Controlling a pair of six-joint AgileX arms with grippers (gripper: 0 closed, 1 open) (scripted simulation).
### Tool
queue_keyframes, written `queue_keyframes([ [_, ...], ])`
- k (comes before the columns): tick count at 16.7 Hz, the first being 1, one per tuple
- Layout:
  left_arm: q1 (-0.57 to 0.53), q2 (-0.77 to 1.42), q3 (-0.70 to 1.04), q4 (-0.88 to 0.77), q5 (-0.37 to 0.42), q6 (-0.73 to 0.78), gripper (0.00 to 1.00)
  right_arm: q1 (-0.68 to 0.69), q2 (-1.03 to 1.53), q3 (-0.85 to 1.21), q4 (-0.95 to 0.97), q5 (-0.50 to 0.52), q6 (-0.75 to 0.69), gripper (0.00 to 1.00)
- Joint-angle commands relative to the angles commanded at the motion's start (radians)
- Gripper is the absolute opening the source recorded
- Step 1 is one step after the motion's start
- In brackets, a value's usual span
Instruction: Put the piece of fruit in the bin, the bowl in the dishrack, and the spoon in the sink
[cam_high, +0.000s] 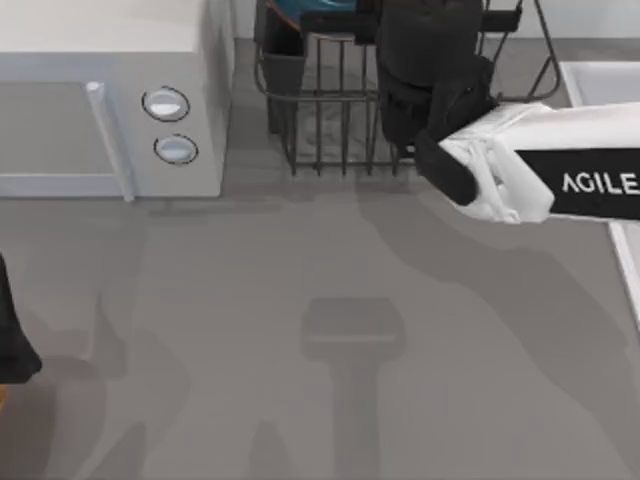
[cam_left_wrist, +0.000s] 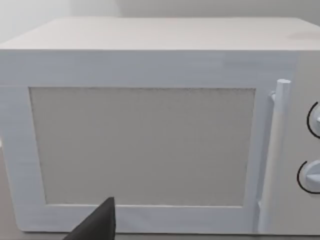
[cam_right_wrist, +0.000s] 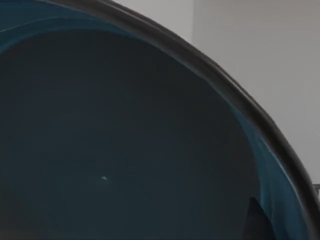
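Overhead, the right gripper (cam_high: 425, 95) hangs over the dark wire dishrack (cam_high: 330, 110), whether gripping I cannot tell. Its wrist view shows the deep blue bowl (cam_right_wrist: 115, 145) close up. Bowl delivery seems underway; left arm parked beside white microwave (cam_left_wrist: 150, 125).

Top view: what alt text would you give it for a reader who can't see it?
The right arm reaches from the table's right side over the dark wire dishrack at the back, its black wrist covering the gripper. Part of a blue bowl shows at the rack's far end. A white microwave sits at back left, on the grey table.
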Motion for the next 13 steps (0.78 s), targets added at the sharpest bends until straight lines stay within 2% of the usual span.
queue_keyframes([
  [11, 0.0, 0.0, 0.0, 0.0, 0.0, 0.0, 1.0, 0.0, 0.0, 0.0, 0.0, 0.0, 0.0, 0.98],
  [13, 0.0, 0.0, 0.0, 0.0, 0.0, 0.0, 1.0, 0.0, 0.0, 0.0, 0.0, 0.0, 0.0, 1.0],
])
